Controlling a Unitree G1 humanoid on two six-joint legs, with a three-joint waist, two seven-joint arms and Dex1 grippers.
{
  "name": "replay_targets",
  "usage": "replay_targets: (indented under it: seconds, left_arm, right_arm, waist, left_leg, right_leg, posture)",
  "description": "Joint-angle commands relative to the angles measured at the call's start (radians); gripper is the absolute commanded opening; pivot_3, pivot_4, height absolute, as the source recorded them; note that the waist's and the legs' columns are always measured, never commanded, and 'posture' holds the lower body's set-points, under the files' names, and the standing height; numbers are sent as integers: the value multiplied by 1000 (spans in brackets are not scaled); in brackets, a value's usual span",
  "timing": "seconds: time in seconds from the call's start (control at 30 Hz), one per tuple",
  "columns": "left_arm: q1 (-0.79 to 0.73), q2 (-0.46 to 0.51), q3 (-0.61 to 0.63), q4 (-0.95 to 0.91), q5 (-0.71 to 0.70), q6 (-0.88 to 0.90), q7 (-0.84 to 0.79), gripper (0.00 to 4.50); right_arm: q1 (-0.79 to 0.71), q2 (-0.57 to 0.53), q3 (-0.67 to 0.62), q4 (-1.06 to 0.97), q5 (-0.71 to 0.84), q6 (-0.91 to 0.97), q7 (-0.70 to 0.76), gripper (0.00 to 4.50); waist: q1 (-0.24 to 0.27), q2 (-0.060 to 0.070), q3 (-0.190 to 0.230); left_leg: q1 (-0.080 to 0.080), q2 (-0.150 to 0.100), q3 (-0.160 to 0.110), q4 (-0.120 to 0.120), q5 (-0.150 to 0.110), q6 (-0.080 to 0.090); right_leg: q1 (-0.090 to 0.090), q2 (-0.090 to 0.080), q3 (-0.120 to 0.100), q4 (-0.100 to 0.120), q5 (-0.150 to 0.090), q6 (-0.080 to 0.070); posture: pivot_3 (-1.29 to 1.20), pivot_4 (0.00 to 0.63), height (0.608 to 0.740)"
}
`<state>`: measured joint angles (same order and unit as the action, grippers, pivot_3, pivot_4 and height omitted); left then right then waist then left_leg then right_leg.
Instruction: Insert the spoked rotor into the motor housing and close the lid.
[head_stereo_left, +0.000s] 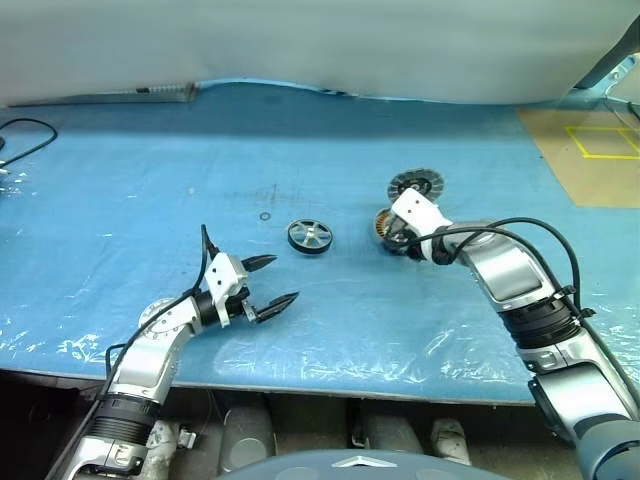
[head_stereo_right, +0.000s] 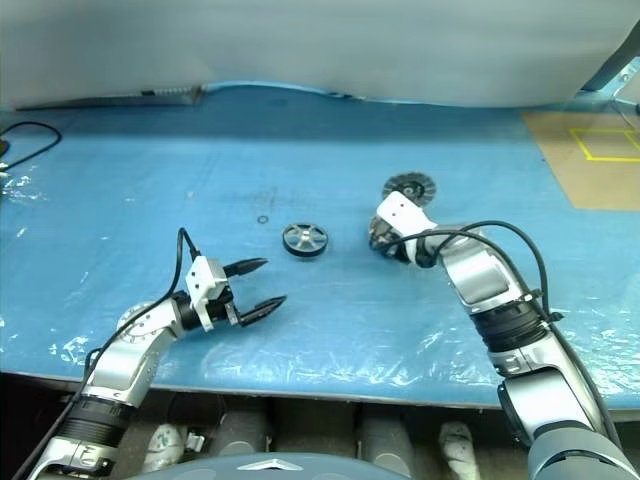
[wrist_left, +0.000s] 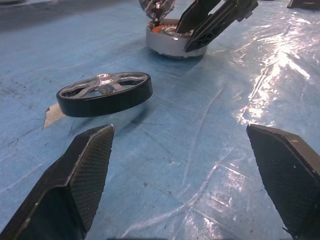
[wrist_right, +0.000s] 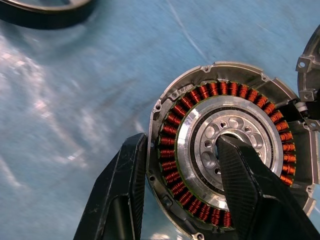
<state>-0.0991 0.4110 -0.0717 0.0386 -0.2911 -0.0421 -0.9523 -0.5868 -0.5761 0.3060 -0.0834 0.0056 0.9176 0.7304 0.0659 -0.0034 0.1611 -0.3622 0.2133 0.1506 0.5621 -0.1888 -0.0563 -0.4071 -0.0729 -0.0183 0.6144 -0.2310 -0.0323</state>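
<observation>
The spoked rotor (head_stereo_left: 310, 236), black-rimmed with silver spokes, lies flat on the blue table (head_stereo_left: 150, 180). My left gripper (head_stereo_left: 286, 278) is open a short way in front of it, level and pointing at it, with the rotor (wrist_left: 105, 92) ahead of its left finger. To the right sits the motor housing (head_stereo_left: 385, 228) with its copper windings (wrist_right: 172, 145) facing up. My right gripper (wrist_right: 181, 140) is on it, with one finger outside the rim and the other in the centre hub, pinching the winding ring. The grey lid (head_stereo_left: 415, 184) lies just behind the housing.
A small ring (head_stereo_left: 264, 215) lies on the table behind the rotor. A black cable (head_stereo_left: 25, 135) runs at the far left. A brown board with yellow tape (head_stereo_left: 590, 150) lies at the back right. The table's front edge (head_stereo_left: 300, 385) is close below both arms.
</observation>
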Motion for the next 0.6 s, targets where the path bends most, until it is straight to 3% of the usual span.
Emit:
replay_targets:
  seconds: [0.03,0.43,0.6]
  left_arm:
    - [6,4,0,-24,-11,-28,-14,4500]
    - [14,5,5,-17,-8,-37,-13,4500]
    - [21,1,5,-7,-7,-45,-12,4500]
  right_arm:
    - [24,34,34,-106,42,68,16,1813]
    - [48,101,84,-203,44,145,-31,1813]
    - [19,133,64,-226,46,191,-64,3470]
  waist:
    - [1,0,0]
    - [0,0,0]
    - [0,0,0]
  left_leg:
    - [0,0,0,0,0,0]
    - [0,0,0,0,0,0]
    - [1,0,0,-1,0,0]
  right_leg:
    - [0,0,0,0,0,0]
    - [0,0,0,0,0,0]
    - [0,0,1,0,0,0]
  posture:
    - [0,150,740]
    - [0,150,740]
    - [0,150,740]
